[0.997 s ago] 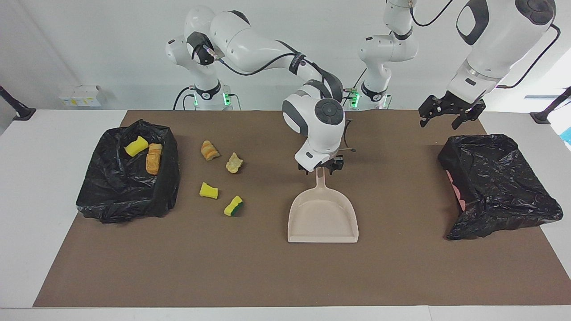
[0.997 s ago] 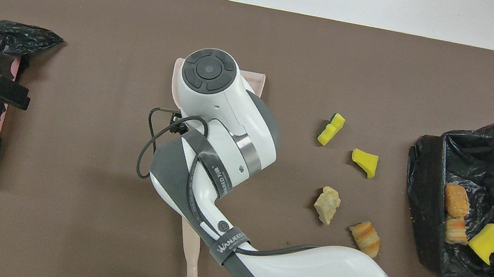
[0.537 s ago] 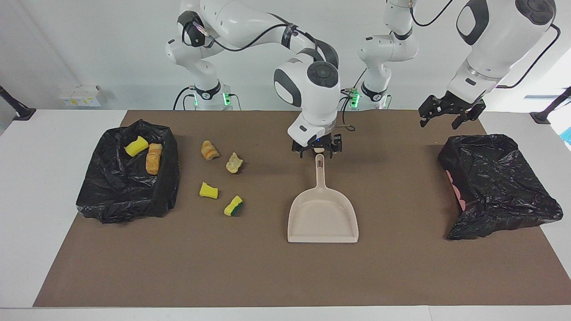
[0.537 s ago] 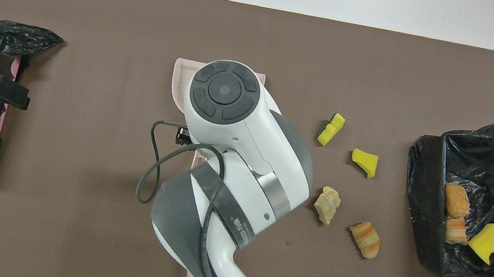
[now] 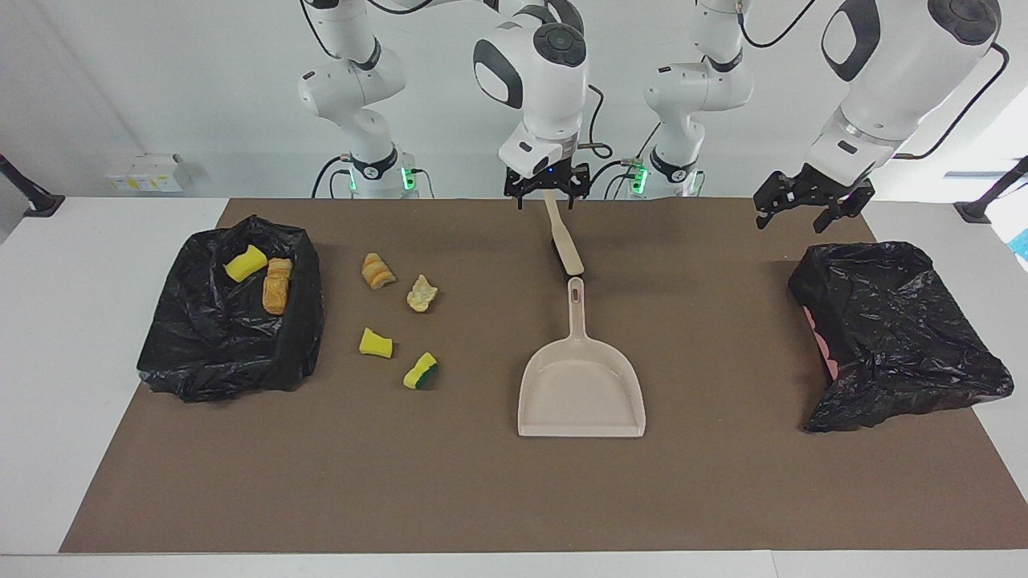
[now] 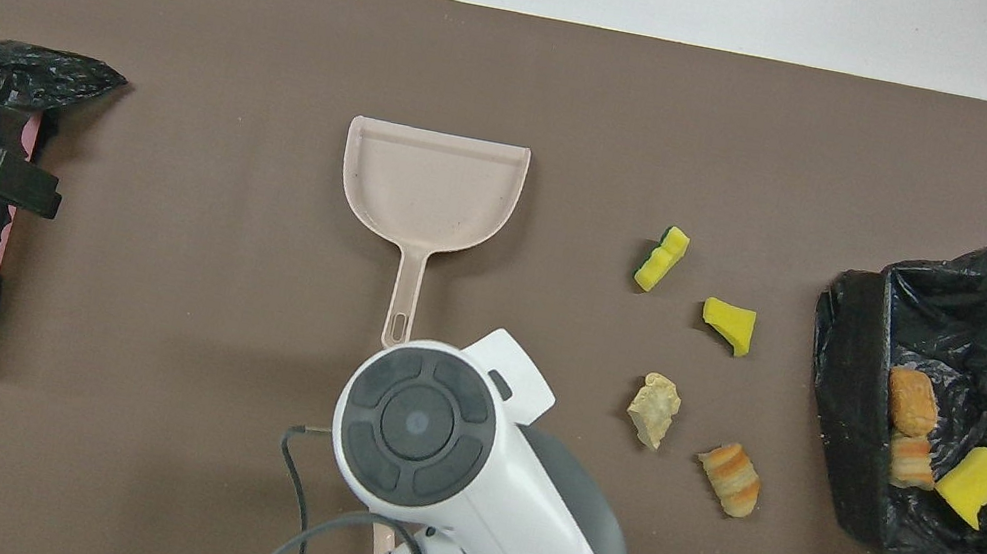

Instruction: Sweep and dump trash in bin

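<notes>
Four scraps (image 5: 375,343) lie loose on the mat between the dustpan (image 5: 580,393) and the bin (image 5: 233,353) at the right arm's end. Three more are already in that bin, so the sweeping looks less than half done.

The step in hand appears to be fetching the brush (image 5: 566,245), which lies just nearer to the robots than the dustpan's handle. The right gripper (image 5: 546,193) hangs over the end of the brush's handle with its jaws wide apart and nothing gripped. Whether it touches the handle cannot be told.

Next, it probably needs to lower squarely onto the handle and close before any sweeping. The dustpan must then be brought to the scraps.

The left gripper (image 5: 807,205) waits, open and empty, over the second bin (image 5: 899,337) at its own end.
</notes>
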Robot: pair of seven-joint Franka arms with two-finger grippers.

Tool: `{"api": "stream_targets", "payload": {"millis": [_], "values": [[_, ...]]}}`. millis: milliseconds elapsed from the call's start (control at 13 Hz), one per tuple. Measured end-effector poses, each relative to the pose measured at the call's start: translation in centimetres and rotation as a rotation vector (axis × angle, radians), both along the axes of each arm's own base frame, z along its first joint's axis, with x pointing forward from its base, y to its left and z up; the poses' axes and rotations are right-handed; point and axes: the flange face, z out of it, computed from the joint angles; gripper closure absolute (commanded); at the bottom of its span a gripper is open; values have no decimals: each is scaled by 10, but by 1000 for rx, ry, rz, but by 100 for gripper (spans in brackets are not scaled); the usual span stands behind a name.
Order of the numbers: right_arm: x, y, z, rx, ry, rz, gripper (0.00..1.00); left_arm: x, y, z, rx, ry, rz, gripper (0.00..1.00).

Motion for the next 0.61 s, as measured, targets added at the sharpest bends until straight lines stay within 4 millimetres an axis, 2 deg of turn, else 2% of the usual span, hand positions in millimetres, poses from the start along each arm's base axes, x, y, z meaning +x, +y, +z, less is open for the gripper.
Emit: {"api": "stream_targets", "payload": {"millis": [153,307,460,613], "values": [[-38,3,-17,29,21,14,0,4,-10,0,-3,-36,-17,0],[-71,4,-30,15,35,49,0,9,-31,-10,-7,-75,-53,0],[-92,2,-44,-6,46,73,0,15,-67,-30,-16,-106,-99,0],[-102,3,-63,-2,35,83,0,23,-99,-56,-24,-109,-119,0]]}}
